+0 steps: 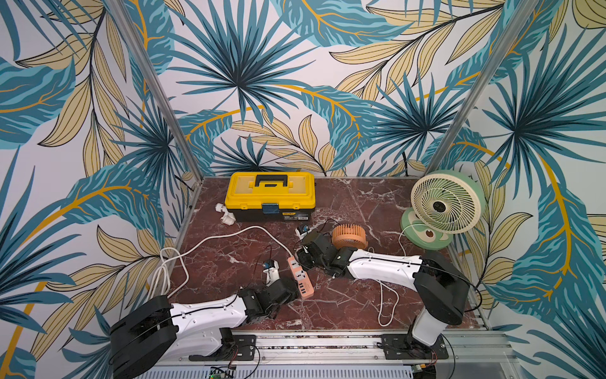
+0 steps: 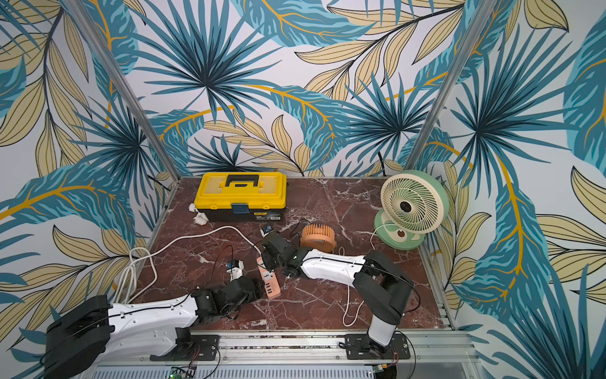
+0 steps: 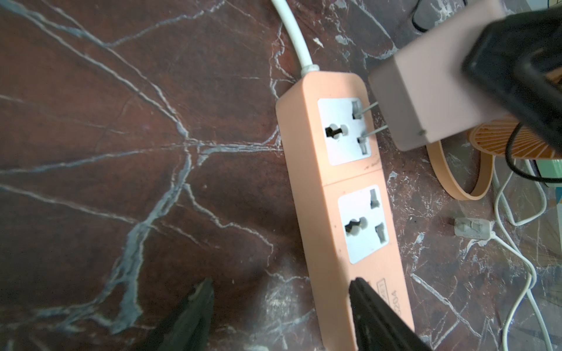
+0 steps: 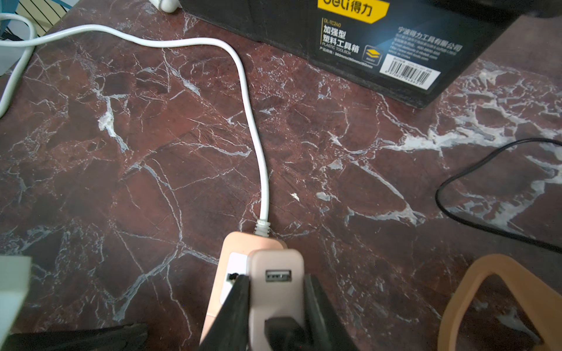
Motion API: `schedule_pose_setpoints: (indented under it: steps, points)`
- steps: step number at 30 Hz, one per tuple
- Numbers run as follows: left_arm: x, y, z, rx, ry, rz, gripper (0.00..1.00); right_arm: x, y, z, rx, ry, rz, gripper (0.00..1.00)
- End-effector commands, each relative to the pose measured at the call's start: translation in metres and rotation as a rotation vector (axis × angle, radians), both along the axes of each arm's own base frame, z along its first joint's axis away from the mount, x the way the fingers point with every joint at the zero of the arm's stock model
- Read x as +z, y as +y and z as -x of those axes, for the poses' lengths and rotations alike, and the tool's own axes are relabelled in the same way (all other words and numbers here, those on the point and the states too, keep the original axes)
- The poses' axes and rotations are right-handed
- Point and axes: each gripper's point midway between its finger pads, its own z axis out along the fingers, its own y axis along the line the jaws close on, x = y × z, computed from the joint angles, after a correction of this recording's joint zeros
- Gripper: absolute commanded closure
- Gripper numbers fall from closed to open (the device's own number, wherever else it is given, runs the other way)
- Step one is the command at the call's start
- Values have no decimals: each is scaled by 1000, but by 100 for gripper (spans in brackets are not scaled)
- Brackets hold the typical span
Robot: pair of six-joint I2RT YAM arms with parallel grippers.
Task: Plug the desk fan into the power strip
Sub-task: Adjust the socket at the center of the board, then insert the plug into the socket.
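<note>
Red-brown marble worktop (image 1: 341,305), glossy and veined in white, carries everything you see.

Nearest you, your left claw (image 3: 281,282) hangs low with its two black fingers spread wide and grips nothing. In the left wrist view one finger (image 3: 380,313) overlaps the near end of the strip and the other is over bare stone. You cannot tell whether it touches.

The short salmon-orange plastic power strip (image 1: 300,277) lies flat at mid-worktop between your two claws. It has rounded corners, two square white socket faces and a row of USB ports. The port end is by the left claw and the cord end is under the right one. Its thick, smooth white cord (image 4: 243,79) leaves the far end and curves off to the worktop's left edge.

Your right claw (image 4: 275,278) is pinched narrow on a pale pink, boxy plastic plug block (image 3: 425,91) with a USB port in its back face. The block is tilted beside the strip's edge. Its two thin metal prongs (image 3: 369,107) have their tips at the slots of the socket nearest the cord, with most of their length bare.

Just behind that claw sits a small orange round fan (image 1: 349,236) with a ribbed grille. A thin white cord (image 1: 388,305) snakes over the stone by the right arm.

Farther back rests a yellow-lidded black plastic toolbox (image 1: 270,193). A mint-green and cream desk fan (image 1: 447,201) stands upright in the back right corner, before leaf-print wallpaper (image 1: 246,82).
</note>
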Motion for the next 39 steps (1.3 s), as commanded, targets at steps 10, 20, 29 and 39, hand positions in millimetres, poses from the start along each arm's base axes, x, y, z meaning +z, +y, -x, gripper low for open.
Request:
schedule_pose_setpoints:
  steps: [10, 20, 29, 39]
  points:
    - [-27, 18, 11, 13, 62, -70, 25, -26, -6, 7, 3, 13, 67, 100]
    - [-35, 29, 13, 55, 78, -85, 25, -46, -9, 18, 1, -17, 203, 100]
    - [-35, 30, 14, 58, 78, -82, 25, -55, -11, 23, -24, -20, 212, 100]
    - [-14, 36, 12, 77, 29, -44, 26, -75, -17, 31, -24, -17, 267, 100]
